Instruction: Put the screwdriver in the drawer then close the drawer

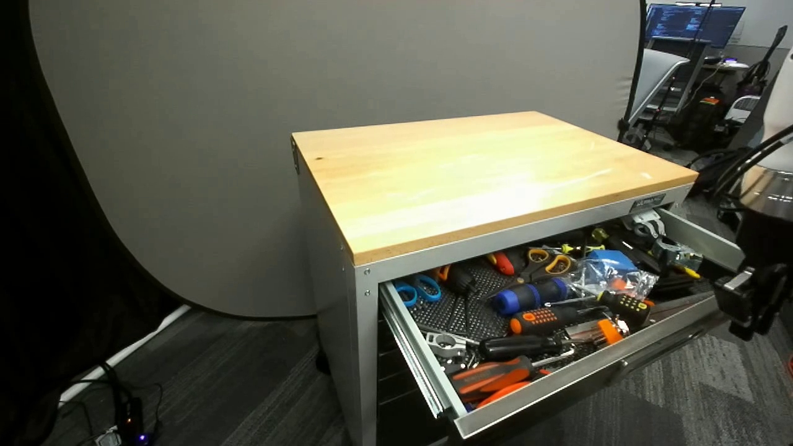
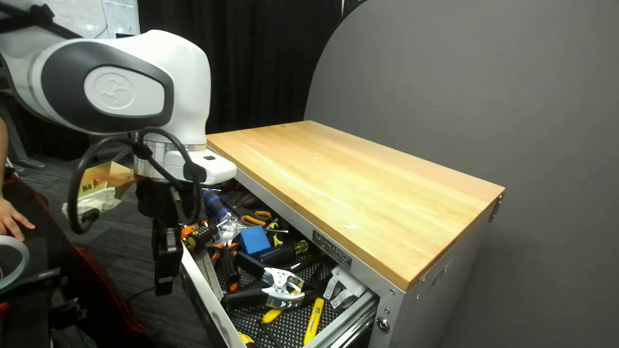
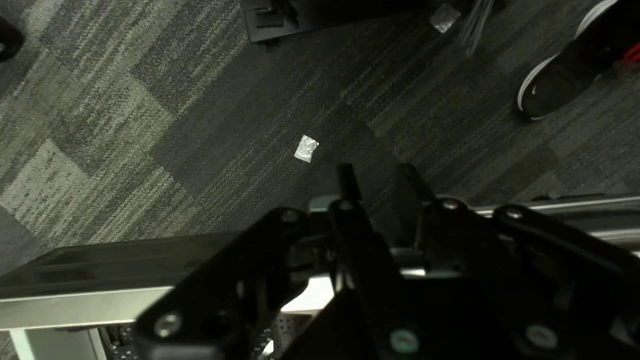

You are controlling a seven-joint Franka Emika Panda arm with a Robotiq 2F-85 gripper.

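The grey metal drawer (image 1: 551, 387) is pulled open under the wooden tabletop in both exterior views (image 2: 205, 292). A short stubby black-and-yellow screwdriver (image 1: 626, 308) lies inside it among other tools, near the front panel; it also shows in an exterior view (image 2: 199, 236). My gripper (image 2: 163, 285) hangs just outside the drawer front, pointing down, with its fingertips below the rim. In the wrist view the fingertips (image 3: 377, 175) are apart, with floor between them and nothing held. The drawer's front rim (image 3: 85, 306) crosses behind the fingers there. The bar handle is partly hidden by the gripper.
The wooden tabletop (image 1: 483, 173) stands above the drawer. Several tools fill the drawer, including blue scissors (image 1: 427, 288) and a spring clamp (image 2: 283, 285). A person's hand (image 2: 14, 220) and a shoe (image 3: 555, 90) are near the arm. A grey backdrop (image 1: 186, 155) stands behind.
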